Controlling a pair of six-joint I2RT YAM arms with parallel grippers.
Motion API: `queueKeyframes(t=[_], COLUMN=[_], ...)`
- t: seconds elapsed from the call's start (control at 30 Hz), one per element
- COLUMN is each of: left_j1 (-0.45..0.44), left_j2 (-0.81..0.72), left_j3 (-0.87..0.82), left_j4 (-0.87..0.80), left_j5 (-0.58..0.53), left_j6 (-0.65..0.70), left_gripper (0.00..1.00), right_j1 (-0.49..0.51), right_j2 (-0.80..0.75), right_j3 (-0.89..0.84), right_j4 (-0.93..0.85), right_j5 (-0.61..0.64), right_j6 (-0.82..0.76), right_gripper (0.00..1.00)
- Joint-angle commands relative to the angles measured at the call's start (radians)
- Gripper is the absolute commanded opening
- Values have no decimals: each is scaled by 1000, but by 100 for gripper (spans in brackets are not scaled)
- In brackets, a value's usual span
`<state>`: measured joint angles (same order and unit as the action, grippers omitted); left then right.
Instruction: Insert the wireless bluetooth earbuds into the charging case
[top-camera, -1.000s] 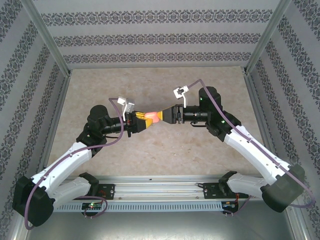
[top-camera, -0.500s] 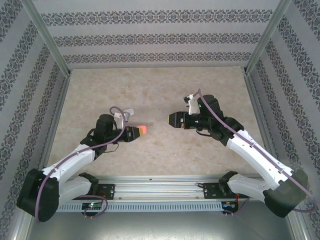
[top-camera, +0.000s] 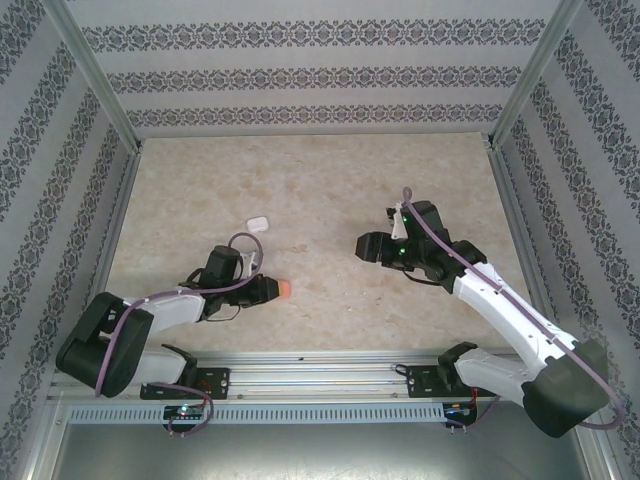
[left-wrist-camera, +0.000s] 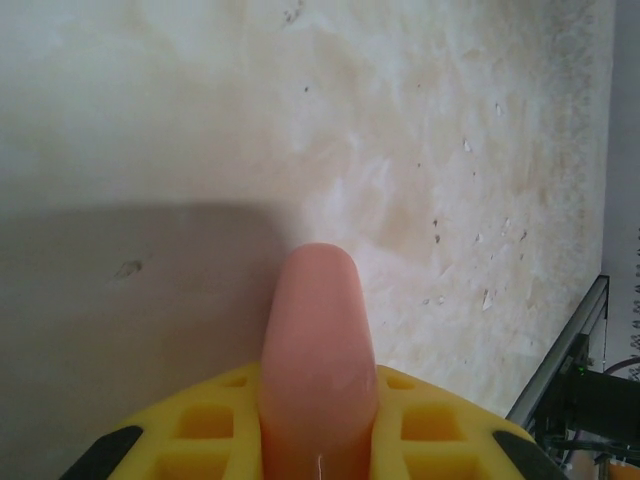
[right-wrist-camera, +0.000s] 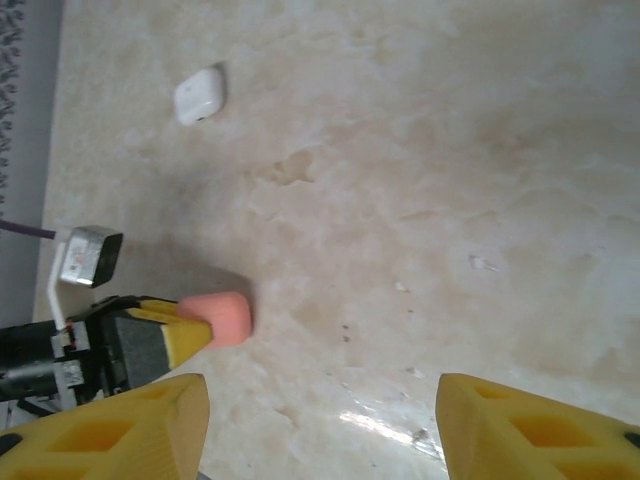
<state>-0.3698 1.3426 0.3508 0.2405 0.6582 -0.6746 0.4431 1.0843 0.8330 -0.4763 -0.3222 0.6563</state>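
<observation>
From above, the left fingers (top-camera: 272, 289) are clamped on a salmon-pink rounded plastic charging case (top-camera: 286, 289) near the front edge of the marbled beige desk (top-camera: 330, 170). A small white rounded plastic case (top-camera: 257, 223) lies on the desk near them, farther back. The right fingers (top-camera: 365, 246) hang well apart from both.

Left wrist view: the pink case (left-wrist-camera: 318, 340) pokes out between two squeezing yellow fingers (left-wrist-camera: 205, 425).

Right wrist view: its yellow fingers (right-wrist-camera: 110, 430) stand wide apart, bare desk between, which the top view hides.
</observation>
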Motion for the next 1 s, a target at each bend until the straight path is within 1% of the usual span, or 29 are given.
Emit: queueKeyframes(t=[0.0, 0.07, 0.17, 0.27, 0.4, 0.57, 0.67, 0.8, 0.93, 0.97], left_j1=[12, 12, 11, 13, 20, 36, 48, 53, 53, 53], left_j2=[37, 24, -28, -91, -155, -197, -202, -188, -155, -146], left_j3=[5, 18, 47, 75, 116, 198, 240, 248, 213, 198], left_j4=[-32, -85, -207, -301, -394, -518, -552, -525, -461, -442], left_j5=[-45, -71, -128, -174, -222, -267, -273, -234, -182, -162], left_j6=[20, 47, 94, 125, 155, 207, 230, 238, 229, 227], left_gripper=[14, 19, 32, 42, 52, 59, 61, 61, 61, 62], right_j1=[-29, -50, -100, -157, -229, -324, -382, -429, -434, -434], right_j2=[-42, -56, -78, -104, -129, -141, -145, -144, -137, -132], right_j3=[-15, -13, -11, -18, -27, -1, 11, 7, -11, -18], right_j4=[-47, -74, -105, -108, -96, -131, -137, -121, -101, -92], right_j5=[36, 55, 88, 106, 109, 118, 103, 62, 28, 11], right_j6=[-1, -18, -33, -38, -42, -97, -122, -126, -116, -112], right_gripper=[62, 63, 65, 67, 69, 73, 74, 74, 74, 73])
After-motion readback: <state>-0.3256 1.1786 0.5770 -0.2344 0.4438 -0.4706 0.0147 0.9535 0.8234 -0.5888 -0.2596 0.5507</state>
